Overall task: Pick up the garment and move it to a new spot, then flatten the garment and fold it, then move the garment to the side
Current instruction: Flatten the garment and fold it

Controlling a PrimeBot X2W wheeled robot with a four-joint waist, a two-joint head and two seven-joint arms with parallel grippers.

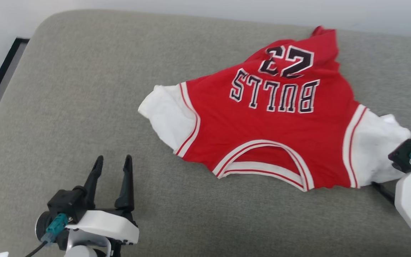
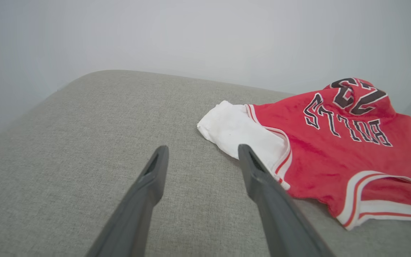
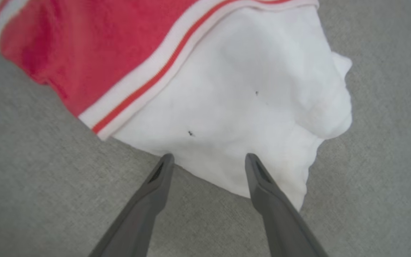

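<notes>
Ideally the left tool (image 1: 113, 159) and right tool (image 3: 209, 157), both spread empty, pinch the jersey (image 1: 273, 128) at its sleeves and tug evenly toward the cushion (image 1: 84, 89) edges.

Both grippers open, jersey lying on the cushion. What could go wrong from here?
1. The right gripper is open with its tips at the edge of the bunched white sleeve; closing there may catch only the sleeve, so the jersey could trail and twist.
2. The left gripper is open and apart from the cloth; a one-sided pull would likely skew it.
3. The rumpled far hem may fold under.
</notes>
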